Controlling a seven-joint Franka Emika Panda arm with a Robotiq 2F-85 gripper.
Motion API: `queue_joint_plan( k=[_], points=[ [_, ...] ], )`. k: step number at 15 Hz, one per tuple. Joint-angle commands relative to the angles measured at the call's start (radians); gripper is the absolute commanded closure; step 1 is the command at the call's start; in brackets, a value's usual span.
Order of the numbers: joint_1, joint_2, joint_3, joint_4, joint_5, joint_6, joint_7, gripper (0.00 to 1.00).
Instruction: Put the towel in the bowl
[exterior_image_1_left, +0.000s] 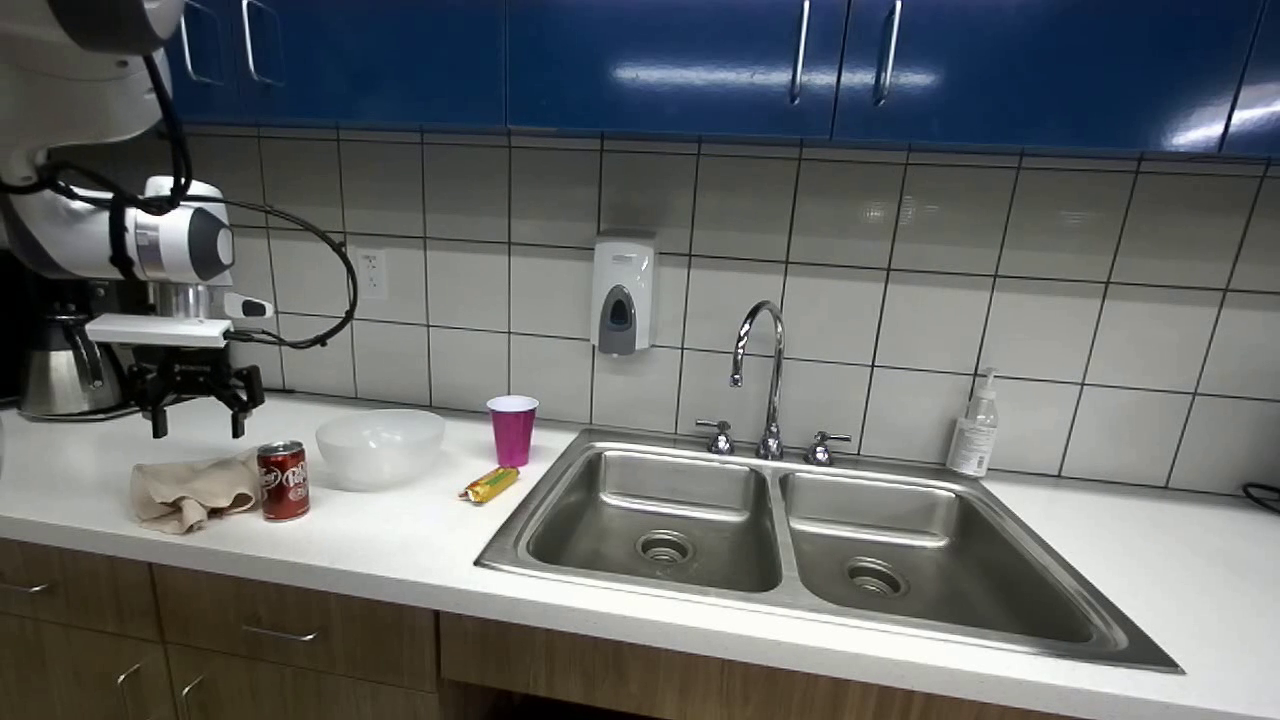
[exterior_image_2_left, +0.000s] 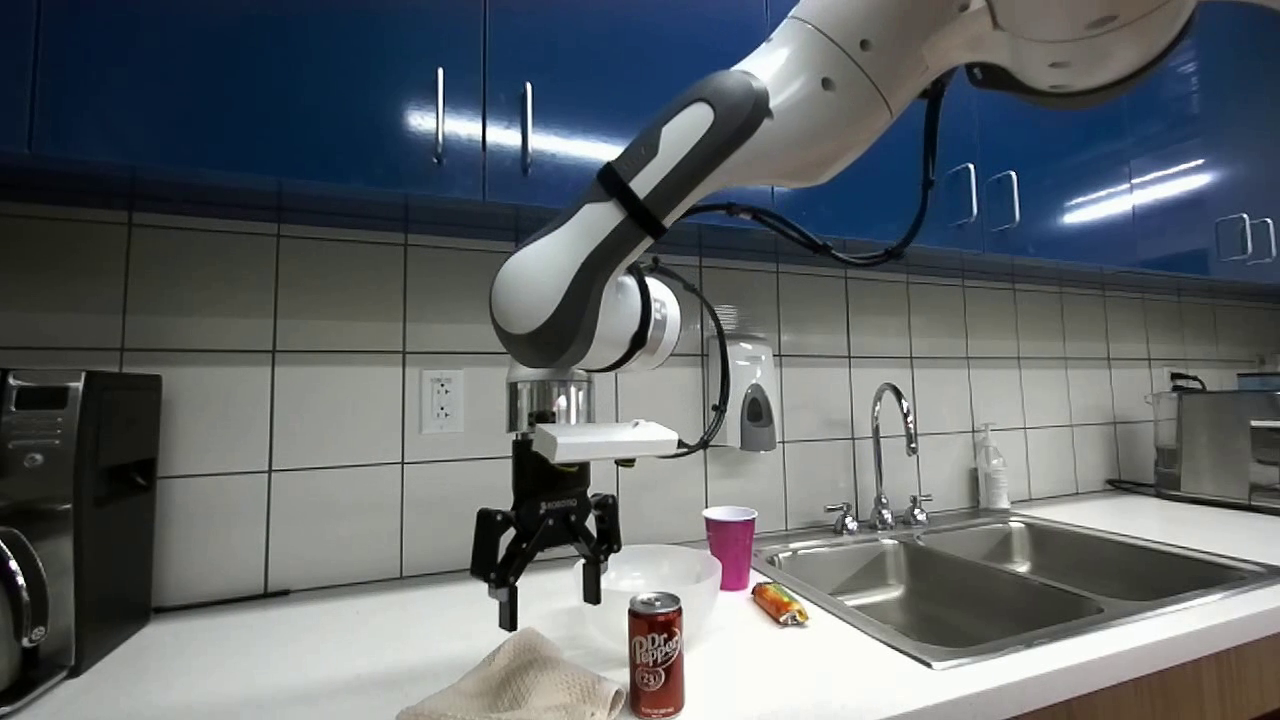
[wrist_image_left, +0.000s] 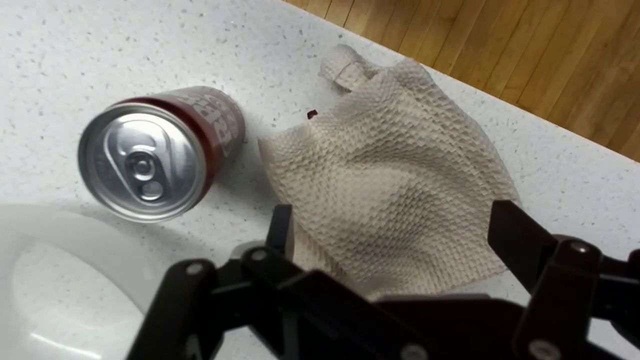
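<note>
A crumpled beige towel (exterior_image_1_left: 188, 490) lies on the white counter near its front edge. It also shows in an exterior view (exterior_image_2_left: 520, 685) and fills the middle of the wrist view (wrist_image_left: 390, 170). A translucent white bowl (exterior_image_1_left: 380, 452) stands on the counter behind and beside the towel; part of it shows at the lower left of the wrist view (wrist_image_left: 135, 250). In an exterior view (exterior_image_2_left: 690, 595) the can hides part of it. My gripper (exterior_image_1_left: 198, 428) is open and empty, pointing down above the towel and apart from it. Its fingers (wrist_image_left: 392, 225) show over the towel's two sides.
A red Dr Pepper can (exterior_image_1_left: 284, 482) stands right beside the towel, in front of the bowl. A magenta cup (exterior_image_1_left: 513, 432) and a yellow-wrapped bar (exterior_image_1_left: 490, 485) are beyond the bowl. A double sink (exterior_image_1_left: 790, 520) follows. A dark coffee machine (exterior_image_2_left: 115, 520) stands at the other end, on the towel's side.
</note>
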Motion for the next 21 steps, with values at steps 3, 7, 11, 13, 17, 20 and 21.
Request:
queue_joint_plan(
  k=[3,7,11,13,17,20,21],
  points=[
    [0.029,0.078,-0.018,0.088,-0.033,-0.028,-0.060,0.00],
    [0.039,0.120,-0.024,0.122,-0.046,-0.025,-0.091,0.00],
    [0.045,0.159,-0.034,0.157,-0.061,-0.025,-0.107,0.00],
    [0.049,0.176,-0.038,0.171,-0.070,-0.027,-0.112,0.00],
    [0.050,0.204,-0.038,0.192,-0.069,-0.031,-0.125,0.00],
    [0.049,0.218,-0.036,0.201,-0.064,-0.033,-0.132,0.00],
    [0.049,0.221,-0.035,0.202,-0.063,-0.032,-0.134,0.00]
  ],
)
